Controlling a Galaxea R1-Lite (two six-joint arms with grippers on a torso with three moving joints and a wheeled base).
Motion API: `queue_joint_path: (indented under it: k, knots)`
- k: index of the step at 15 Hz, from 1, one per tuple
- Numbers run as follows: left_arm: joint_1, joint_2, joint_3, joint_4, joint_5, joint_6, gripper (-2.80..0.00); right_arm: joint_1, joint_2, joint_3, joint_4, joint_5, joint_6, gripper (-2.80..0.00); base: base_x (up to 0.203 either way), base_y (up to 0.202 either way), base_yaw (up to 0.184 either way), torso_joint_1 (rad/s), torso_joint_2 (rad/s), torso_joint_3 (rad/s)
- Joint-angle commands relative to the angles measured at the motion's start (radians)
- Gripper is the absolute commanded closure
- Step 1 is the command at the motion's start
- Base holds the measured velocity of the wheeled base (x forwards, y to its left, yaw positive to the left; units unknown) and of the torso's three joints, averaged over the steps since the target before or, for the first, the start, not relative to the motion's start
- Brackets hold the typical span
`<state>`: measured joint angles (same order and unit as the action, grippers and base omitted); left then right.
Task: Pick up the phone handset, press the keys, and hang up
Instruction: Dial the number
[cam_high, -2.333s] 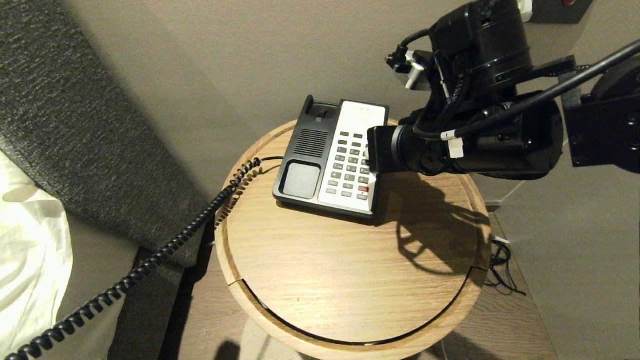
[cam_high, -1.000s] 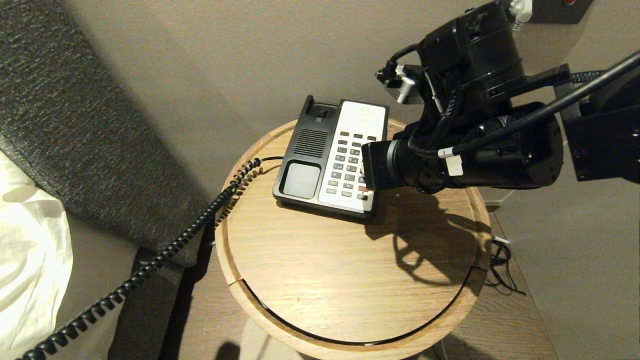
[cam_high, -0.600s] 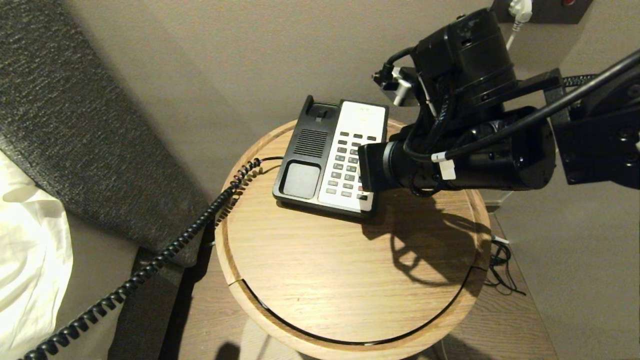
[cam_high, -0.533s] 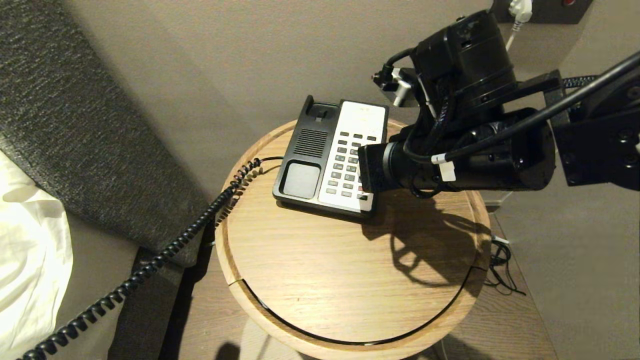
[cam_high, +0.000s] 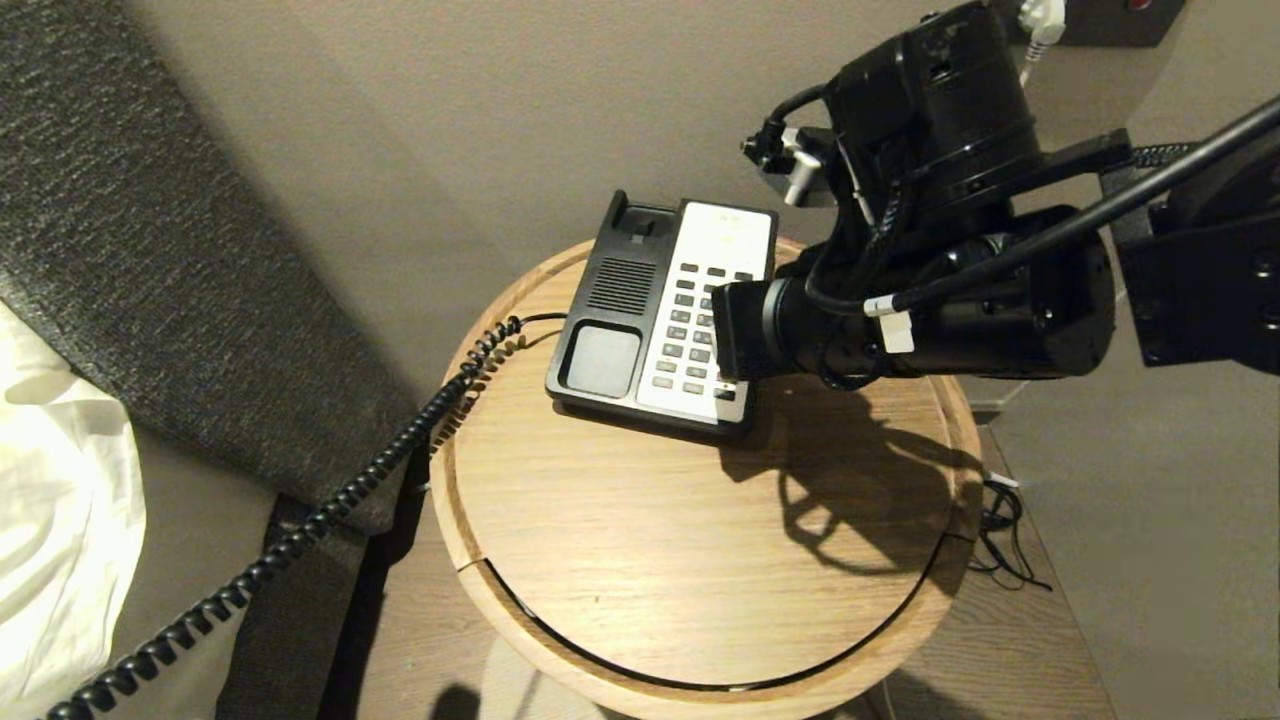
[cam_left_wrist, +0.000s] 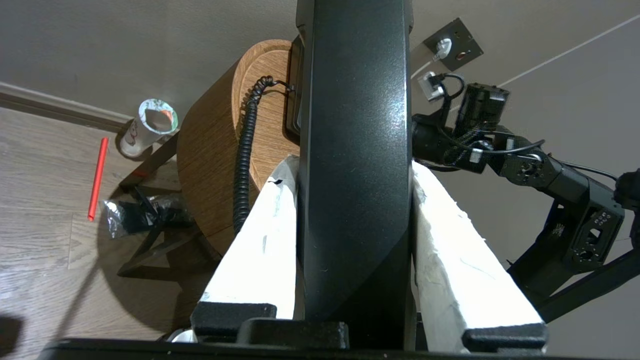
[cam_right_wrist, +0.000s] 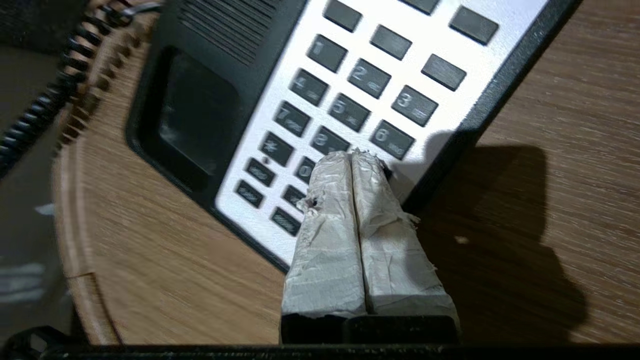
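Phone handset (cam_left_wrist: 355, 150): clamped lengthwise between the left pincer's (cam_left_wrist: 352, 170) white-wrapped fingers (cam_left_wrist: 260, 240), held off the round wooden worktop (cam_high: 700, 560), its coiled cord (cam_high: 300, 530) trailing to the phone base (cam_high: 600, 340).
Keys (cam_right_wrist: 350, 110): on the base's white faceplate; right pincer (cam_right_wrist: 356, 157), fingers pressed together, tips over the lower rows beside key 6.

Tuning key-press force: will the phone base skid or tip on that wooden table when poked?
Probably skids before tipping: the phone base is low, flat and broad. The wooden table looks smooth, so grip may be weak. The right gripper, fingers shut, presses near the base's edge, so slight rocking is possible.
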<state>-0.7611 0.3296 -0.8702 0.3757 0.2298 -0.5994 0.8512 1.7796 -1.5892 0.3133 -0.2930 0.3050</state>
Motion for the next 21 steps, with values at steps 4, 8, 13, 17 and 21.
queue_joint_path:
  k: [4, 8, 13, 17, 21]
  knots:
    - [0.0, 0.0, 0.0, 0.0, 0.002, -0.003, 0.0, 0.028, 0.0, -0.01, -0.002, -0.002, 0.02, 0.0, 0.0, 0.0, 0.0, 0.0, 0.0, 0.0]
    - [0.0, -0.004, 0.002, 0.003, 0.002, -0.003, 0.0, 0.026, 0.015, -0.009, -0.002, -0.004, 0.02, 0.0, 0.0, 0.0, 0.0, 0.0, 0.0, 0.0]
    - [0.0, -0.006, 0.008, 0.0, 0.003, -0.002, 0.0, 0.026, 0.029, -0.018, -0.005, -0.006, 0.016, 0.0, 0.0, 0.0, 0.0, 0.0, 0.0, 0.0]
    - [0.0, -0.007, 0.016, 0.0, 0.003, -0.002, 0.0, 0.018, 0.035, -0.023, -0.01, -0.006, 0.013, 0.0, 0.0, 0.0, 0.0, 0.0, 0.0, 0.0]
    - [0.0, -0.012, 0.023, -0.001, 0.003, -0.002, 0.0, 0.002, 0.038, -0.034, -0.01, -0.006, 0.008, 0.0, 0.0, 0.0, 0.0, 0.0, 0.0, 0.0]
